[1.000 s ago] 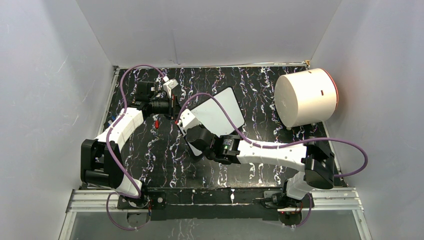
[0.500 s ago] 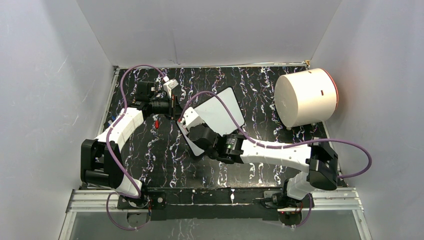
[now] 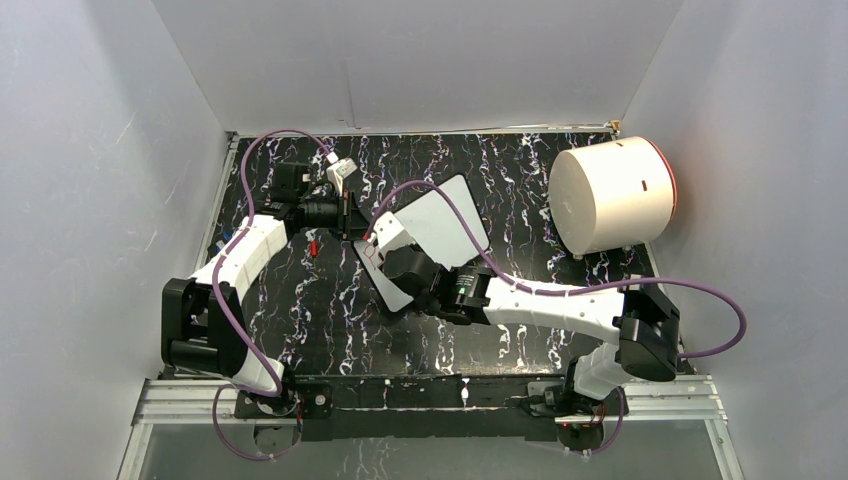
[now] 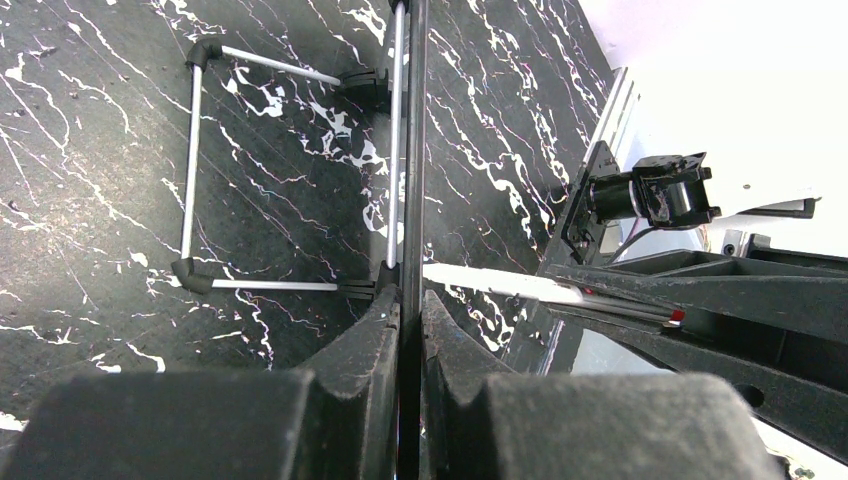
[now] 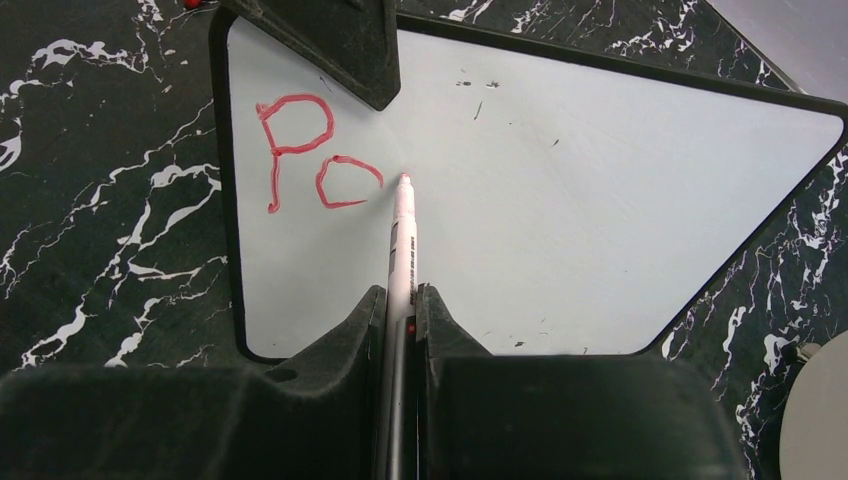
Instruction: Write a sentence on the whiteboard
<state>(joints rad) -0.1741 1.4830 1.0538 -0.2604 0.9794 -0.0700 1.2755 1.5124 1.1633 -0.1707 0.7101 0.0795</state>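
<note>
Reading "Po", the whiteboard [image 5: 600, 220] sentence [image 5: 318, 185] ends beside the marker [image 5: 403, 240].

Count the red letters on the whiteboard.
2: a P near the whiteboard's left edge in the right wrist view, and an o just right of it, beside the marker's tip.

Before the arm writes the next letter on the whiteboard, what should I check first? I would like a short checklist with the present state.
1. Right fingers shut on marker: ok.
2. Left fingers clamp the whiteboard edge: ok.
3. Marker tip just right of the red letters "Po": ok.
4. Bare board ahead for writing: ok.
5. Tip touching the board: cannot tell.
</note>
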